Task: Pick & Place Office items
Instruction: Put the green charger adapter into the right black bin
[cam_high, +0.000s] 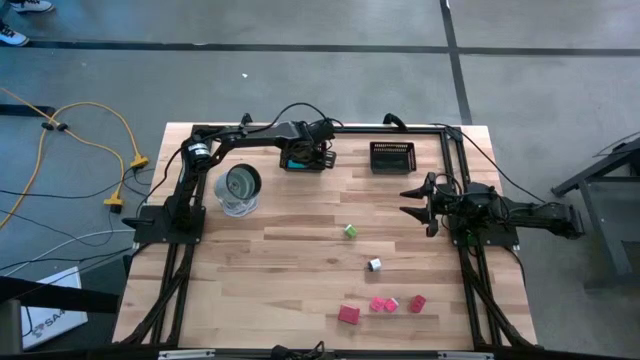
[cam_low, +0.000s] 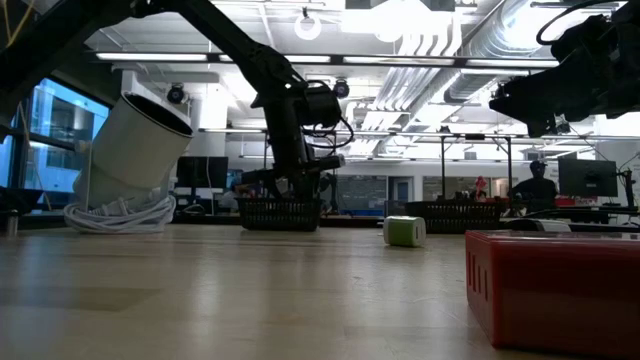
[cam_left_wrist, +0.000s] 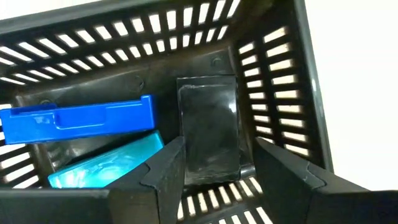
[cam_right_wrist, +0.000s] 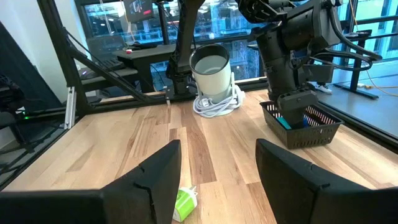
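My left gripper (cam_left_wrist: 217, 155) hangs open inside the left black mesh basket (cam_high: 305, 160) at the table's far edge. A black piece (cam_left_wrist: 208, 124) lies on the basket's floor below the gap between the fingers. Beside it lie a blue piece (cam_left_wrist: 81, 118) and a teal piece (cam_left_wrist: 106, 165). On the open table lie a green piece (cam_high: 350, 231), a white-and-black piece (cam_high: 374, 265), a red piece (cam_high: 348, 314), a pink piece (cam_high: 383, 304) and another red piece (cam_high: 416, 302). My right gripper (cam_high: 415, 200) waits open at the table's right side, pointing level toward the left.
A second black mesh basket (cam_high: 393, 157) stands at the far edge, right of the first. A white cylinder on a coil of white cable (cam_high: 240, 190) stands at the far left. The black frame rails (cam_high: 170, 250) run along the table's left and right sides.
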